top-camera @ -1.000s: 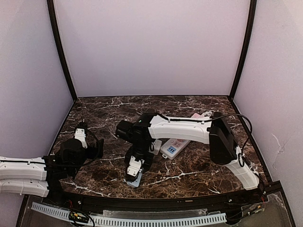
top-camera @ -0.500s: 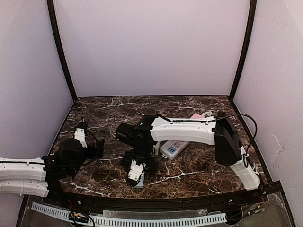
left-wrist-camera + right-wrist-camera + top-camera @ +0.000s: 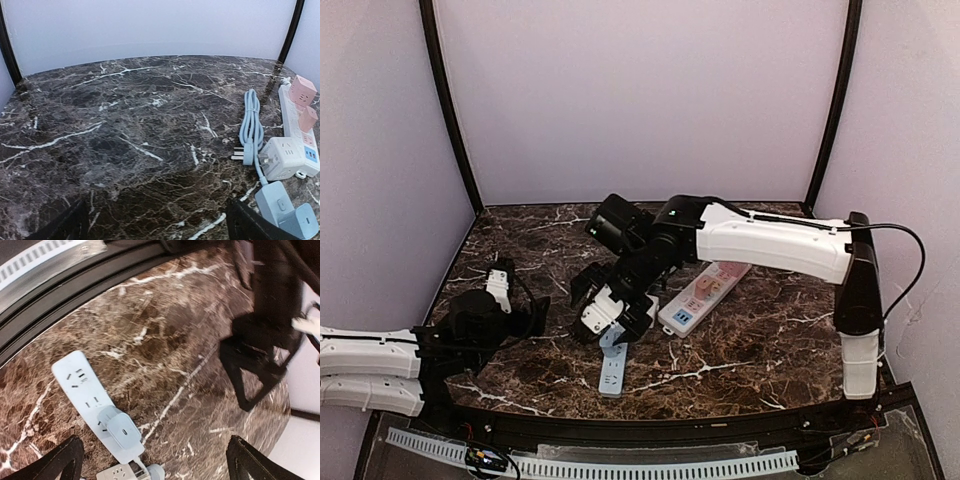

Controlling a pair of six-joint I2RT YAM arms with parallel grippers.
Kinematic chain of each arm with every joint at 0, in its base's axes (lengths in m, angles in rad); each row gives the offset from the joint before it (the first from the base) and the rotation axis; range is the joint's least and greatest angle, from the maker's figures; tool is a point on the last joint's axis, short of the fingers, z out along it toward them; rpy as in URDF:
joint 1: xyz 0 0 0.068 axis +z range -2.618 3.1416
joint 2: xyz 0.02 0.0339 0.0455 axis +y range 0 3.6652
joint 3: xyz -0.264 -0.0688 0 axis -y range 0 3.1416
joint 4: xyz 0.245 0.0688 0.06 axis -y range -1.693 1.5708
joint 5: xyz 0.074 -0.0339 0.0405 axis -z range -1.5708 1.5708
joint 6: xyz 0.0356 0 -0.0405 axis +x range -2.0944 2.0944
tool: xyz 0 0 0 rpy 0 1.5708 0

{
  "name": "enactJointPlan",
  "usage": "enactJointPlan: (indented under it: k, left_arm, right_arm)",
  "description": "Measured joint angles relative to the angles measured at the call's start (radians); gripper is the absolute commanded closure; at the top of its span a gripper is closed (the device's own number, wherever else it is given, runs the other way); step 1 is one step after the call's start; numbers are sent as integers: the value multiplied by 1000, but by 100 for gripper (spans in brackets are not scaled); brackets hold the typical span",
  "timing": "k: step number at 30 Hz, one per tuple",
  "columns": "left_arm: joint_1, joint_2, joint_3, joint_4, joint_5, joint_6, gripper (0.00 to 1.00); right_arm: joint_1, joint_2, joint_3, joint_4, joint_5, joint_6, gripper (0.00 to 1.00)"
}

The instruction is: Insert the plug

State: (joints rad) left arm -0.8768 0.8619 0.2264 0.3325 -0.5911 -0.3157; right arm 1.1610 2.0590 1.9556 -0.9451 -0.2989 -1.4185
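A pale blue plug [image 3: 120, 429] sits in a socket of the pale blue power strip [image 3: 80, 382], near the end where the strip's cable leaves. My right gripper [image 3: 157, 465] hovers above them, open and empty, apart from the plug. From above, this gripper [image 3: 612, 312] hangs over the far end of the strip [image 3: 611, 375]. My left gripper [image 3: 525, 315] is open and empty to the left of the strip. In its wrist view the gripper [image 3: 155, 227] faces bare marble, with the plug [image 3: 275, 200] at the lower right.
A white power strip [image 3: 705, 290] carrying pink adapters [image 3: 304, 90] lies right of the blue strip, with a white cube socket [image 3: 282, 157] beside it. A coiled blue cable [image 3: 251, 125] ends in a free pronged plug. The black rail [image 3: 65, 295] marks the table's near edge.
My right gripper opened, let go of the plug on the blue strip, and rose back toward the far side. The left gripper shifted slightly to the right.
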Motion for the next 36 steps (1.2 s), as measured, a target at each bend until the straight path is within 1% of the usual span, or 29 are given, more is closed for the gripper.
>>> enactJointPlan:
  k: [3,6,9,13,16,20,23,27,33,36]
  left_arm:
    - [3,72,36,18,87,5,15]
    - [4,169,96,35,198,10,20]
    - [3,278,170,45,309,5,24]
    - [2,392,259,21,436,-23,28]
    - [-9,409,292,-29,491,-54,29]
    - [-47,365,279,-82,518,-96,30]
    - [-68,335,255,-100,535,-119,32]
    - [-100,332,238,-106,546,-139,34]
    - [-125,340,234,-103,550,-145,37]
    - [-126,366,234,-102,558,-145,38]
  right_arm:
    - [-32,-76,-121,142,7,174,1]
    - [-53,-191,-304,309,42,364,1]
    - [-55,-327,-499,499,104,570,1]
    - [-58,-464,-647,678,209,833,1]
    - [-73,-554,-754,819,299,997,1]
    - [-122,-685,-919,983,389,1196,1]
    - [-159,-764,-981,1040,442,1325,1]
    - [-169,-807,-985,1061,547,1463,1]
    - [-171,-808,-986,1047,682,1567,1]
    - [-177,-808,-992,1047,703,1592,1]
